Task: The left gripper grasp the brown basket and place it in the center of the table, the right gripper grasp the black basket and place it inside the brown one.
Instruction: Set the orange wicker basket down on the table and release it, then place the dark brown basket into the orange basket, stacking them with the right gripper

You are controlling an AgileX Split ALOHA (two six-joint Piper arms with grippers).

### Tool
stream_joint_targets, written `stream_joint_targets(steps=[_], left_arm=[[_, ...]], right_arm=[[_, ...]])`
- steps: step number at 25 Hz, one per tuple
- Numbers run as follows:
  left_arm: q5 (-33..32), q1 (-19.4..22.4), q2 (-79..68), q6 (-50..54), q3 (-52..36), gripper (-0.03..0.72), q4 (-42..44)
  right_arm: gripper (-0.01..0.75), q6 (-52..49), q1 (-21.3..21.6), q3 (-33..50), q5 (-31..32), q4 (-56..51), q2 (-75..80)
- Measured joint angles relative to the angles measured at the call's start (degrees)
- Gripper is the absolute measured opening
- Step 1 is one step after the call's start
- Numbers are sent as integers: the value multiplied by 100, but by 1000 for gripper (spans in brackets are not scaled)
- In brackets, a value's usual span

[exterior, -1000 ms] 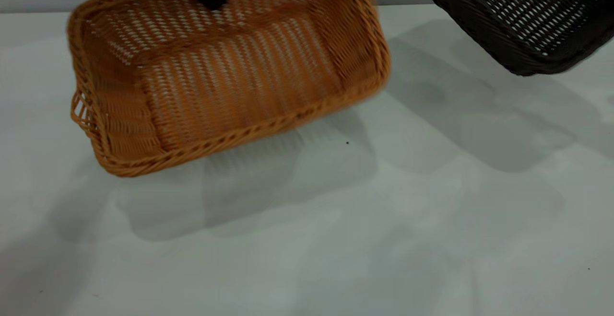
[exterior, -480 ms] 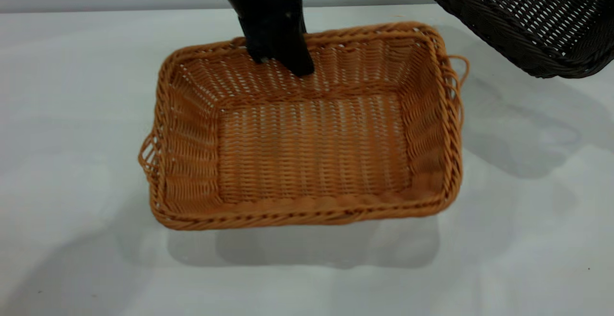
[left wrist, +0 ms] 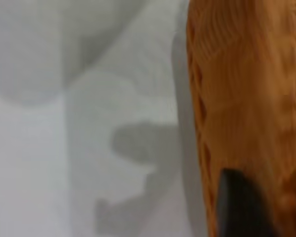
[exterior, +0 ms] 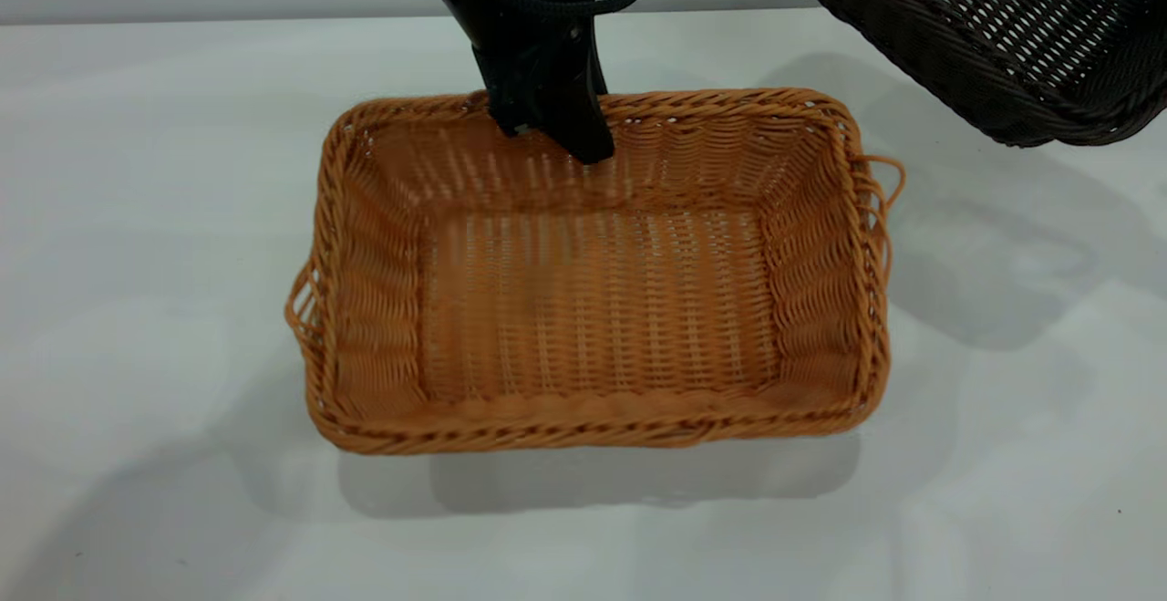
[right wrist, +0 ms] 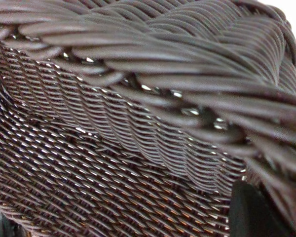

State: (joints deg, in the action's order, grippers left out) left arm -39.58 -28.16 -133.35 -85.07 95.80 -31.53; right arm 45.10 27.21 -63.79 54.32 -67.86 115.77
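left gripper [exterior: 552,131] comes down steeply from the top of the exterior view, a black angular body with a black braided cable [exterior: 547,6] looped across it, its tip planted on the far long wall of the brown basket [exterior: 593,309]. one finger [exterior: 583,131] lies on the inner face of that wall just below the braided rim, and the other sits at the rim on the outer side, and the jaws are opening over the wall and letting go of it. in the left wrist view the same rim runs past as an orange braid [left wrist: 200,123], with a dark fingertip [left wrist: 237,207] pressed against the weave.

the brown basket is near the middle of the table [exterior: 137,218], its long sides running across the view, small loop handles sticking out at both short ends, and a shadow under its near edge. whether its base fully rests on the tabletop i cannot tell.

the black basket [exterior: 994,26] hangs tilted in the upper right corner of the exterior view, clear of the table, its lower edge above the surface and well apart from the brown one. the right gripper [right wrist: 251,210] shows only as a dark finger against that basket's braided rim in the right wrist view; how its jaws stand i cannot tell.
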Motion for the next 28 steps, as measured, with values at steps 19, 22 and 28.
stream_joint_targets(steps=[19,22,28], left_arm=[[241,815,1199,3042,6,519,-62],[46,1405,1448,3636,6,519,-62],[-213,2268,1556,3954,6,519,-62]], right_arm=[[80,-207,-214,-44,297,701,-532],[80,-732,-688,-241,375,1488,-622],[80,-1728,-2111,-748,579,2466,-627]])
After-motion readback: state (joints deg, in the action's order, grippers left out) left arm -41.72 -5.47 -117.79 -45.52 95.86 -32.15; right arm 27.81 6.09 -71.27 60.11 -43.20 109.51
